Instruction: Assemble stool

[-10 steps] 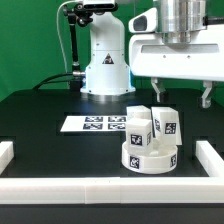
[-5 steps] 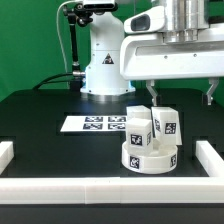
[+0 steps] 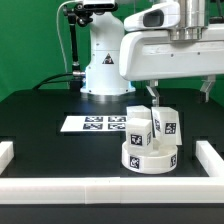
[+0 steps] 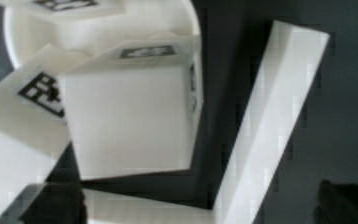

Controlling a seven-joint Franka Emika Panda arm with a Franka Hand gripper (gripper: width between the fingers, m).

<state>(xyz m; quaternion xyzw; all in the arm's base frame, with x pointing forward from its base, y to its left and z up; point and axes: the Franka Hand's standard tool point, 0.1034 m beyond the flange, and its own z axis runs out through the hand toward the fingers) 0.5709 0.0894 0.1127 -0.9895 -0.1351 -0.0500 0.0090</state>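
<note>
Stool parts sit right under my claw [image 3: 180, 98]. My claw is spread wide and holds nothing. Both thin fingers show clearly in the exterior view; one is near the picture's edge at three o'clock. In the wrist view my two dark fingertips [image 4: 39, 203] peek in at the edge, with a blocky white leg [image 4: 131, 110] between them but not touched.

Going out from the claw, at about six o'clock from it in the exterior view, the legs [image 3: 152, 124] stand bunched together, upright, inside the round seat [image 3: 148, 155]. I think the legs are already set in the seat, so most of the work is done.

Farther out, at nine o'clock from the legs, lies the marker board [image 3: 92, 124]. A white rail [image 3: 110, 187] runs along the front.

I cannot count the legs; they hide each other. The wrist view is blurry and cuts the parts off.
</note>
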